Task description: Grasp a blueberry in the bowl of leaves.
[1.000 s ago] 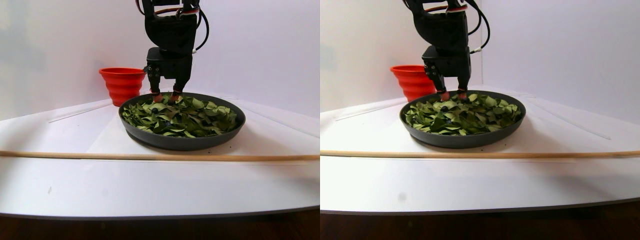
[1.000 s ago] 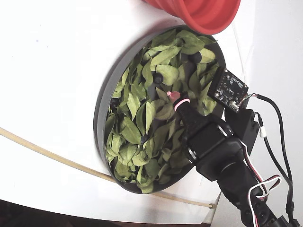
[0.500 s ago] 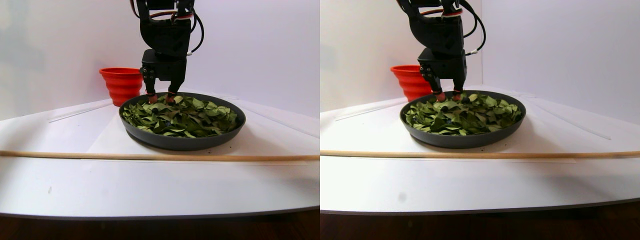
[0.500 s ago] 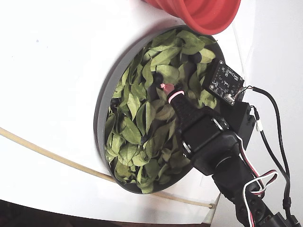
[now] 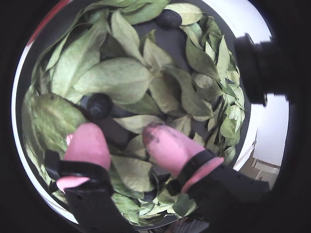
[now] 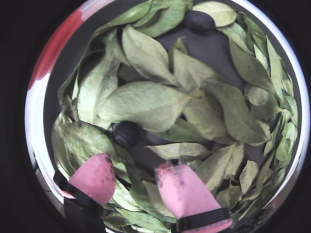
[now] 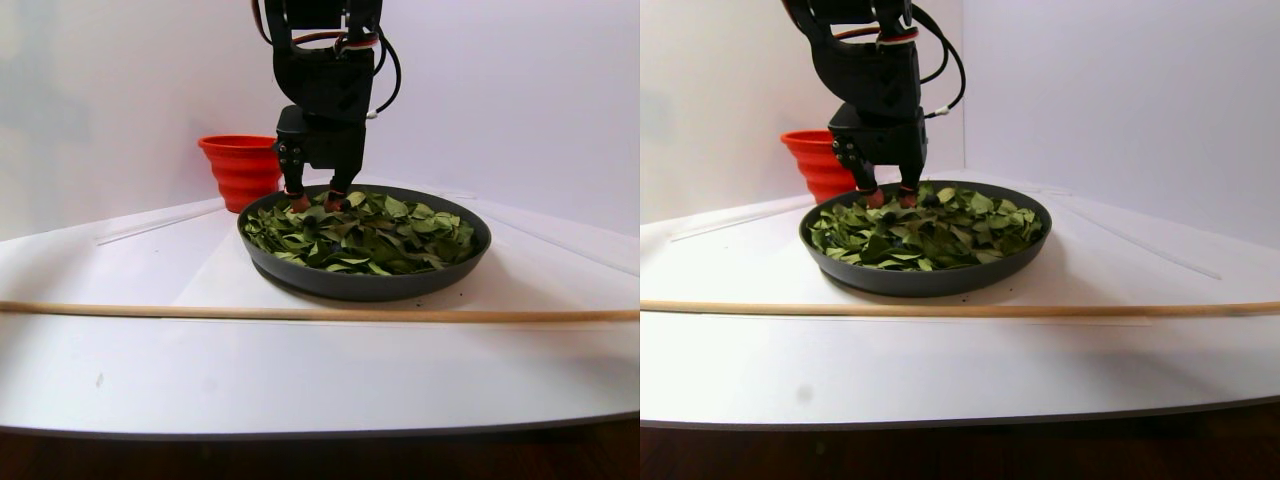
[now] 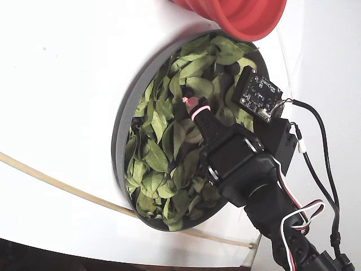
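Note:
The dark grey bowl (image 7: 365,285) is heaped with green leaves (image 6: 146,102). My gripper (image 5: 121,130) is open, its two pink fingertips (image 6: 97,174) set down on the leaves near the bowl's edge, with only leaves between them. A blueberry (image 5: 99,104) lies half under leaves just beyond the left fingertip, also in the other wrist view (image 6: 126,132). A second blueberry (image 6: 198,20) lies at the far side of the bowl. In the stereo pair view the gripper (image 7: 320,200) stands upright over the bowl's back left part. In the fixed view one pink tip (image 8: 192,104) shows.
A bright red plastic vessel (image 7: 240,170) stands just behind the bowl, also in the fixed view (image 8: 242,14). A thin wooden stick (image 7: 320,313) lies across the white table in front of the bowl. A small circuit board (image 8: 258,93) rides beside the gripper.

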